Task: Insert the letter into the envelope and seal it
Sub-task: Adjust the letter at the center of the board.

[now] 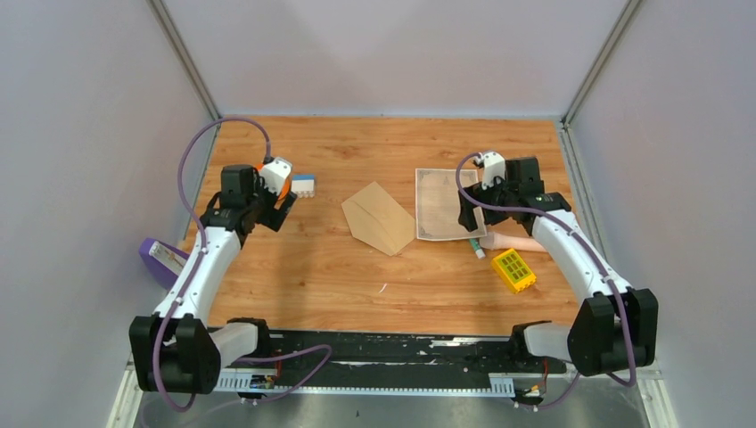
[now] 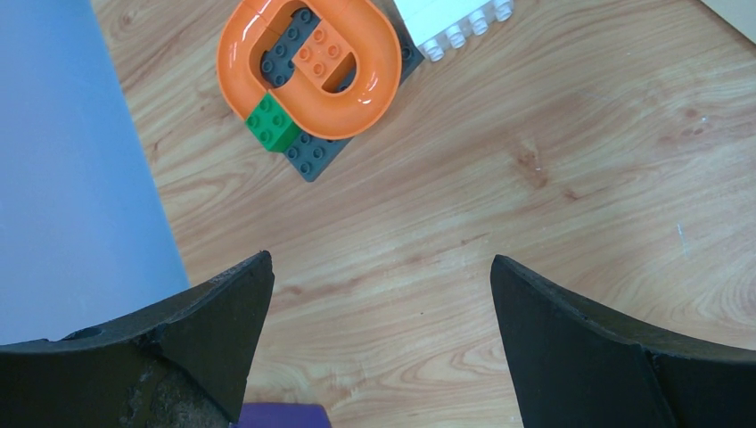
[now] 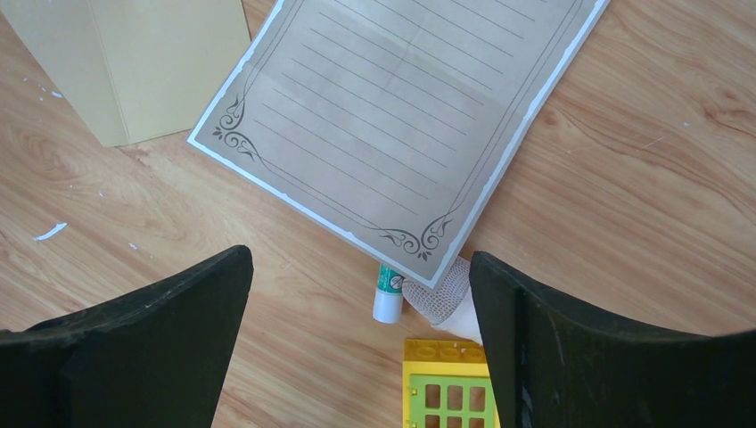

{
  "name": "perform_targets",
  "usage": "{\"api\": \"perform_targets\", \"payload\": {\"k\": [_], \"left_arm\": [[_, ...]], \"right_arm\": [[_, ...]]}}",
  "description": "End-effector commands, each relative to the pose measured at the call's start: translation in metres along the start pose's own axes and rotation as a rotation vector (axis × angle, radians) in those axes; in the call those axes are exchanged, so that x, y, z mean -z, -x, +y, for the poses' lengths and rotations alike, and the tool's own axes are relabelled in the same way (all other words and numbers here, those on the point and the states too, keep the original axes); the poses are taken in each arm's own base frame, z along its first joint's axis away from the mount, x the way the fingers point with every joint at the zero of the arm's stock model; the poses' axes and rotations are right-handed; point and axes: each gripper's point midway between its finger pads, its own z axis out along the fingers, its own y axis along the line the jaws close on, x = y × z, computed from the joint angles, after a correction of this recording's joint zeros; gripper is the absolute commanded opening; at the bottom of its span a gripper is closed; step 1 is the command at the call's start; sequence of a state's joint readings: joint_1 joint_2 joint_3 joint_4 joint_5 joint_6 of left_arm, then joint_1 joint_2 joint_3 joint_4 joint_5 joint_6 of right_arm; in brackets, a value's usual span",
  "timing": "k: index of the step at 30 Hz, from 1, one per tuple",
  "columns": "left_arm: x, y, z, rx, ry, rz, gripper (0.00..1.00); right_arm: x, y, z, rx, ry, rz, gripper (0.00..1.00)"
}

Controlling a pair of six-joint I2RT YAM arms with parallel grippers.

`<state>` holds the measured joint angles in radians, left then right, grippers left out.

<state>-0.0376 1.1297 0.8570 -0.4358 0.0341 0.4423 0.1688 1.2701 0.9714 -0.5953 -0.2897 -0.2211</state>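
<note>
By letter (image 3: 401,107): glue stick (image 3: 388,299), yellow block (image 3: 446,388); L end effector (image 2: 382,265), R end effector (image 3: 359,260) apart.

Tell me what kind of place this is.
Probably a robot lab test cell: a wood-grain table boxed in by plain pale walls, left arm and right arm bolted at its near edge, and props: a letter, an envelope, toy bricks.

Two arms, white tapered links on left arm (image 1: 201,267) and right arm (image 1: 579,254), blocky black joint housings at base and wrist, purple cable (image 1: 184,169) looping off each, white wrist camera block (image 1: 276,169), left gripper (image 2: 382,267) and right gripper (image 3: 361,259) alike, matte black wedge fingers (image 2: 214,330), edges scuffed
</note>
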Motion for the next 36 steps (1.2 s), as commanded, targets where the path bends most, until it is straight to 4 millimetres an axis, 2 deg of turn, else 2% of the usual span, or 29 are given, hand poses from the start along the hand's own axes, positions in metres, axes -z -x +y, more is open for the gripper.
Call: {"api": "perform_targets", "payload": {"k": [1,12,21,26,32,36], "left_arm": [[-0.001,0.005,0.010,0.020,0.045,-0.016,1.00],[-0.004,0.002,0.006,0.020,0.023,0.005,1.00],[-0.012,-0.004,0.012,0.024,0.054,0.043,1.00],[-0.014,0.002,0.011,0.041,0.040,0.033,1.00],[-0.014,0.022,-0.023,0.057,-0.165,-0.050,1.00],[-0.018,0.034,-0.030,0.047,-0.211,-0.091,1.00]], "right_arm": [[0.000,0.013,0.003,0.006,0.006,-0.027,0.94],[0.000,0.014,0.003,0.004,0.007,-0.030,0.94],[0.000,0.012,0.003,0.005,0.004,-0.026,0.94],[-0.001,0.011,0.002,0.005,0.003,-0.019,0.94],[-0.006,0.006,0.007,-0.001,0.034,-0.004,0.94],[-0.006,0.005,0.020,0.028,0.092,-0.008,0.94]]}}
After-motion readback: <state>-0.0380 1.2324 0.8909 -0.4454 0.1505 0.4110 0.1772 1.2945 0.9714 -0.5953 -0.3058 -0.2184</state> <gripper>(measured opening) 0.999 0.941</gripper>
